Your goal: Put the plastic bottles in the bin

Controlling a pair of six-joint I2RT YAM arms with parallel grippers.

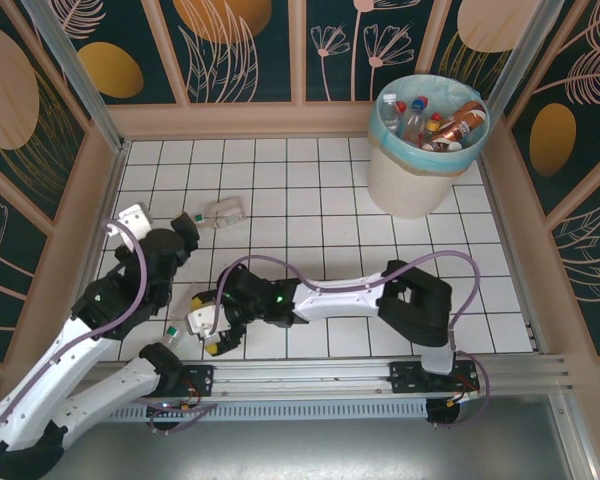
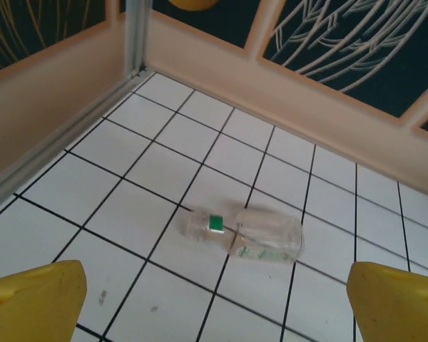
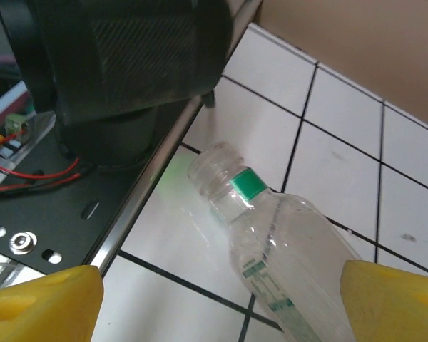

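My left fingers point(image 2: 28, 303) and right fingers point(image 3: 39, 306) were yellow. The bench point(image 1: 280, 170) was white with a black grid. The far bottle point(image 2: 260, 239) and near bottle point(image 3: 292, 246) were clear, each banded green. The bin point(image 1: 410, 190) was cream, its bag point(image 1: 420, 160) light blue.

Worktop point(image 1: 280, 170): white tile-look surface, smooth, slight sheen, black grid lines. Bottle point(image 2: 246, 235) on tiles: clear thin plastic, glossy, green band at neck. Second bottle point(image 3: 285, 242): same clear plastic, threaded neck, printed label. Bin point(image 1: 405, 190): cream plastic, matt. Liner bag point(image 1: 378, 125): thin light blue plastic film, crinkled. Yellow pads point(image 2: 36, 303) of left tool point(image 2: 214, 306) and pads point(image 3: 396, 303) of right tool point(image 3: 214, 306): matt, smooth plastic. Arm housing point(image 3: 128, 50): black, woven carbon-look texture. Front rail point(image 1: 310, 372): brushed metal. Wall frames point(image 1: 240, 120): peach, matt, wood-like.
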